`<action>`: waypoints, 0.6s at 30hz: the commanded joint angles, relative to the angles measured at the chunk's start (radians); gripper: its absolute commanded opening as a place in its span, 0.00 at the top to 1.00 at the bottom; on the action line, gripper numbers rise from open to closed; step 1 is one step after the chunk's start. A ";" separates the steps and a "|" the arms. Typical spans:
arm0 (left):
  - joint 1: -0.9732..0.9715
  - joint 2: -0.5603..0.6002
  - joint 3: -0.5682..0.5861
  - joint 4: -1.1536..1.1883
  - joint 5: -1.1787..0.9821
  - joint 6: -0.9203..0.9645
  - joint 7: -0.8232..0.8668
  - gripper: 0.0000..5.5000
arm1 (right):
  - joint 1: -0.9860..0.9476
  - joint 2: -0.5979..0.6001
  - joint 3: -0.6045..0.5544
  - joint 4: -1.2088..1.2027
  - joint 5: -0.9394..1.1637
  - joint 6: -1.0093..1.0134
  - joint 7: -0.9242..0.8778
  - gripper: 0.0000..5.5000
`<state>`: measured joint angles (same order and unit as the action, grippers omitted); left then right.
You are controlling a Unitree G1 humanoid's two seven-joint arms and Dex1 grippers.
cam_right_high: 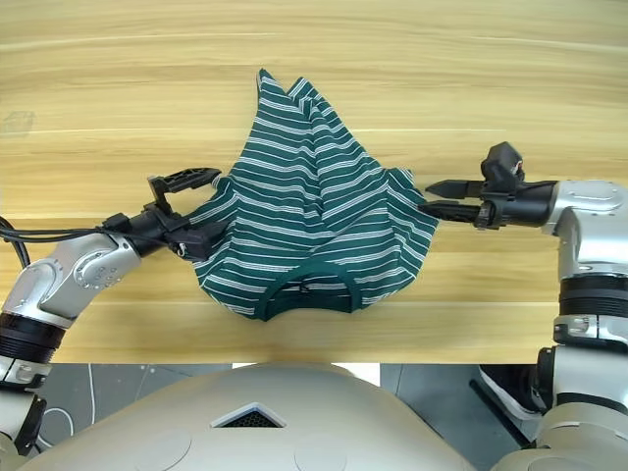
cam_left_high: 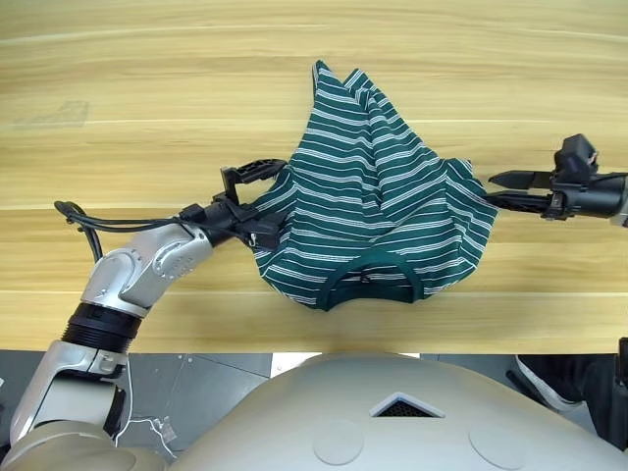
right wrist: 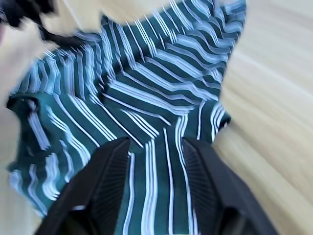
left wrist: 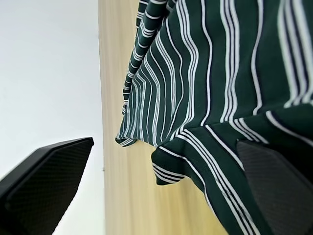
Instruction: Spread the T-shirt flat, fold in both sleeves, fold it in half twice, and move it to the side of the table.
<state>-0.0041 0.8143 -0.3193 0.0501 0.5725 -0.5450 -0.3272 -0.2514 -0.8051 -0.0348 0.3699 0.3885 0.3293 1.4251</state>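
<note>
The T-shirt [cam_left_high: 373, 196] is dark green with thin white stripes. It lies crumpled in a loose heap on the light wooden surface [cam_left_high: 147, 78] rather than flat. Its collar [cam_left_high: 371, 275] is on the side nearest the robot, a solid green band curving open just short of the surface's near edge. From there the cloth rises in ridges and narrows to a bunched point at the far end. One ridge of fabric runs out toward the shirt's right edge, where the hem looks lifted a little off the wood.

At that right edge is the right hand [cam_right_high: 427, 196], level with the middle of the shirt and pointing in at it. Its two fingers [right wrist: 110, 186] are parted, and in the wrist view the striped cloth runs between them (they straddle the edge without being pressed together on it).

On the opposite side of the shirt is the left hand [cam_right_high: 208, 208], also pointing inward. It is spread wide. One finger [left wrist: 44, 181] stands clear of the cloth on the far side, and the other [left wrist: 279, 186] is tucked against the shirt's left border, where a folded corner of fabric hangs between the two.

A black cable [cam_left_high: 88, 221] loops along the left arm, away from the shirt.
</note>
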 commanded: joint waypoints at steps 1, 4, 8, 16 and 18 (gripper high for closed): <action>0.023 0.008 0.056 -0.075 -0.305 0.085 -0.182 0.02 | -0.115 -0.016 -0.124 -0.022 0.097 0.042 -0.034 0.49; -0.145 -0.092 0.169 -0.080 -0.540 0.215 -0.190 0.02 | -0.236 0.129 -0.133 0.039 -0.002 -0.134 -0.295 0.41; -0.406 -0.251 0.145 0.115 -0.489 0.257 -0.124 0.02 | -0.374 0.331 0.014 0.249 -0.231 -0.393 -0.554 0.41; -0.784 -0.445 -0.057 0.716 -0.178 0.168 0.015 0.02 | -0.660 0.520 0.214 0.797 -0.542 -0.537 -0.839 0.41; -0.784 -0.449 -0.120 0.805 -0.114 0.116 -0.001 0.02 | -0.667 0.533 0.233 0.847 -0.577 -0.550 -0.867 0.41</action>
<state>-0.7841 0.3679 -0.3849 0.7729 0.3976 -0.3934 -0.3150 -0.8980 -0.2769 0.1816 1.1694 -0.1531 -0.2099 0.5823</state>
